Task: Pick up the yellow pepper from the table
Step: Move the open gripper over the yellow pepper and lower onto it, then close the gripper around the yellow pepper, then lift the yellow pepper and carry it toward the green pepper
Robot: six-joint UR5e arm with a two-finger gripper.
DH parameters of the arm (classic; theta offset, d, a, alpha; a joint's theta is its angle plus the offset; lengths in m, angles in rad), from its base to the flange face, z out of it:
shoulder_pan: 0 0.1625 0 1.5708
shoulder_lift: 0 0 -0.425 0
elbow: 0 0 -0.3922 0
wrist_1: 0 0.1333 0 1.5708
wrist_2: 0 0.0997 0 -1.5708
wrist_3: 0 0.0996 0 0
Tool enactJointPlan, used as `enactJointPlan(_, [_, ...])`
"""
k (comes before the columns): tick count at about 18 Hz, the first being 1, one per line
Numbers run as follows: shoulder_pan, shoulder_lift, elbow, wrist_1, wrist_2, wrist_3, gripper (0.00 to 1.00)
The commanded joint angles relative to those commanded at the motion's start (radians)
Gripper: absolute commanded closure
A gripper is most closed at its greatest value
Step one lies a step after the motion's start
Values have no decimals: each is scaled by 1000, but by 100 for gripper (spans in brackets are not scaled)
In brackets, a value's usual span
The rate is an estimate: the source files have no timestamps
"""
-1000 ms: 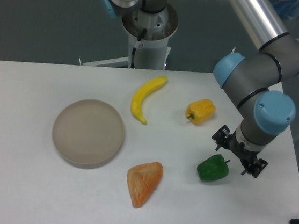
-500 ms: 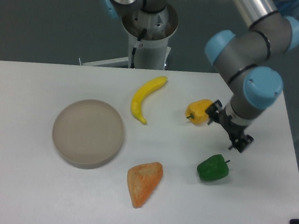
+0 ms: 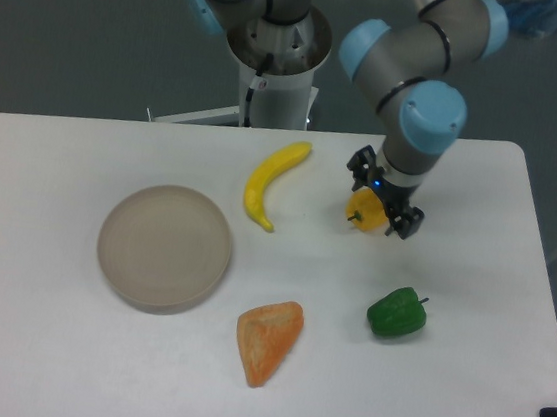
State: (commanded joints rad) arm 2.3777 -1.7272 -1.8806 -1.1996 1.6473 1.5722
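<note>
Yellow pepper (image 3: 362,214) lies on the white bench (image 3: 42,343), upper right of centre, partly hidden under the gripper (image 3: 385,198), whose fingers stand spread either side of it. Probably light, smooth, lumpy, slip-prone: grip across the widest body, not the stem.

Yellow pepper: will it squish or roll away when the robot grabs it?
The small lumpy yellow-orange bell pepper looks firm and probably hollow, so likely light and unlikely to squish. Its rounded, glossy-looking skin might slip or rock sideways if the pincer, now right over it, pinches off-centre. Its lumps should stop it rolling far on the flat white table.
</note>
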Motion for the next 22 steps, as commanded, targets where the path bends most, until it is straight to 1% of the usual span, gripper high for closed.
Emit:
enactJointPlan(1, [0, -3, -3, 3, 3, -1, 0])
enactJointPlan(8, [8, -12, -35, 101, 5, -3, 0])
enactJointPlan(12, [8, -15, -95, 181, 5, 2, 0])
enactJointPlan(14, [8, -32, -114, 221, 5, -4, 0])
enactJointPlan(16, [6, -38, -117, 226, 5, -11, 0])
enactJointPlan(18, [8, -46, -135, 226, 5, -9, 0])
enactJointPlan(19, [6, -49, -134, 226, 5, 2, 6])
enactJointPlan(20, [9, -49, -126, 224, 5, 5, 22])
enactJointPlan(21, [15, -49, -117, 224, 5, 6, 43])
enactJointPlan(22, [17, -49, -106, 219, 8, 5, 59])
